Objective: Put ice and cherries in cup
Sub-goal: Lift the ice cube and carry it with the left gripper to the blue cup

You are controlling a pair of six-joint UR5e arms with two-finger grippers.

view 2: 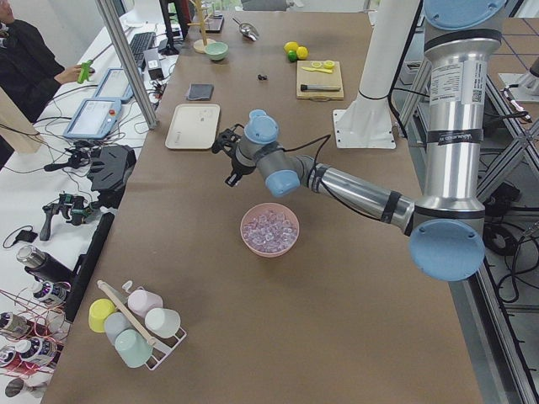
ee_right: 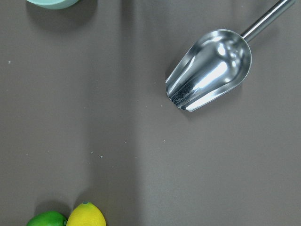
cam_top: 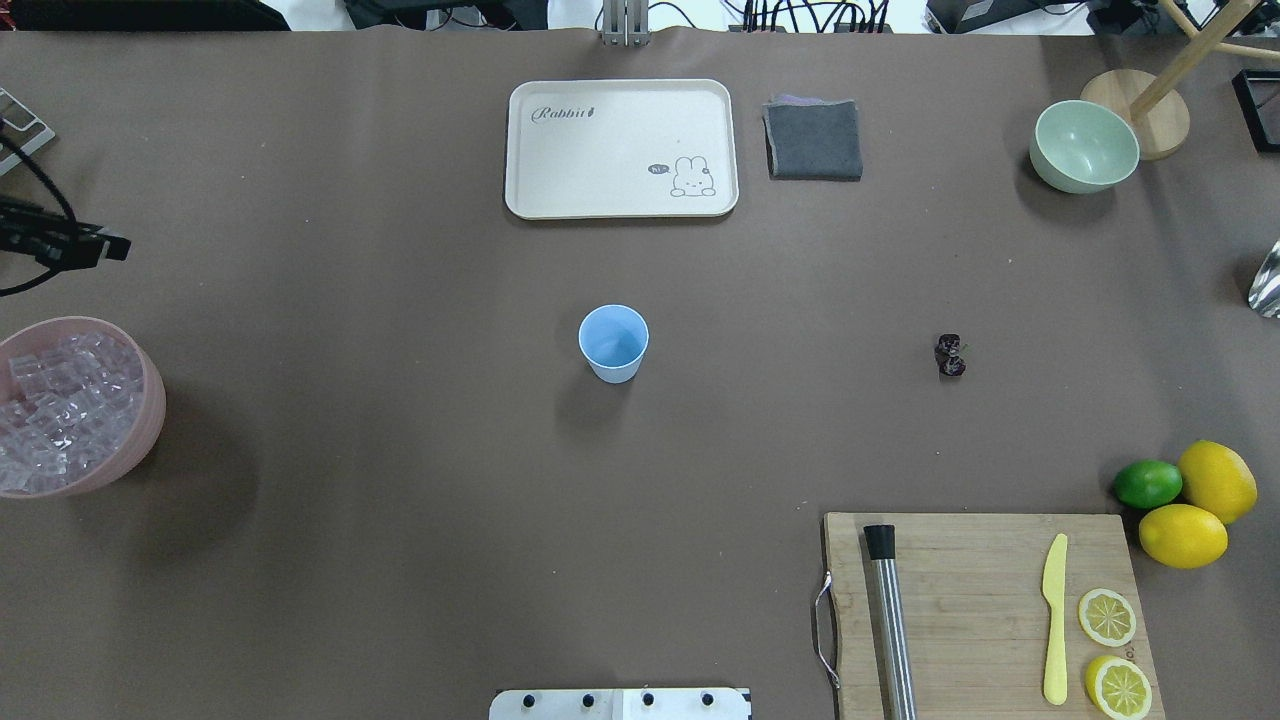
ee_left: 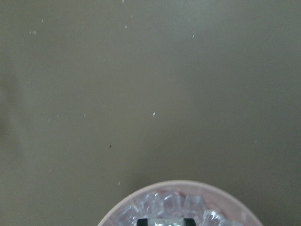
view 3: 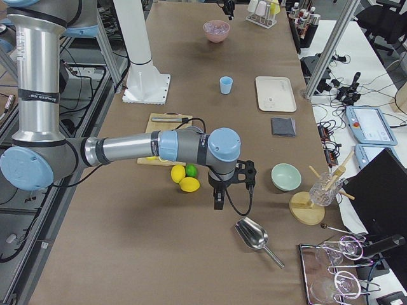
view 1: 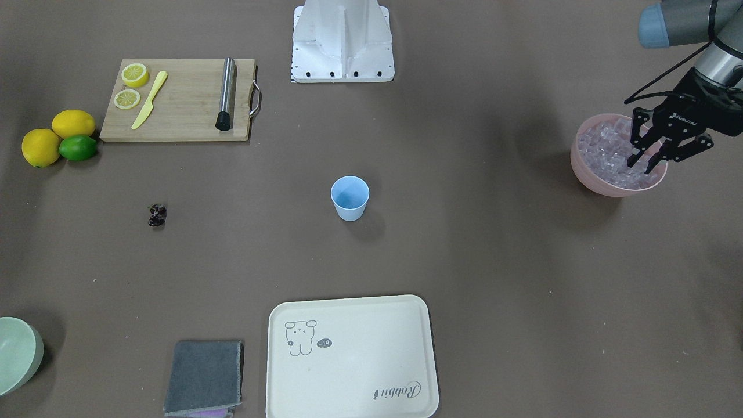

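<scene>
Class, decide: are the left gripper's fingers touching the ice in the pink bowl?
Apart. The exterior left view shows a clear gap between the left gripper and the ice.

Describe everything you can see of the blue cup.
The cup is a small pale blue tumbler, plastic by its look, tapered toward the base, with no handle. It stands upright, mouth up, and looks empty. It sits alone near the middle of the brown table; nothing touches it.
</scene>
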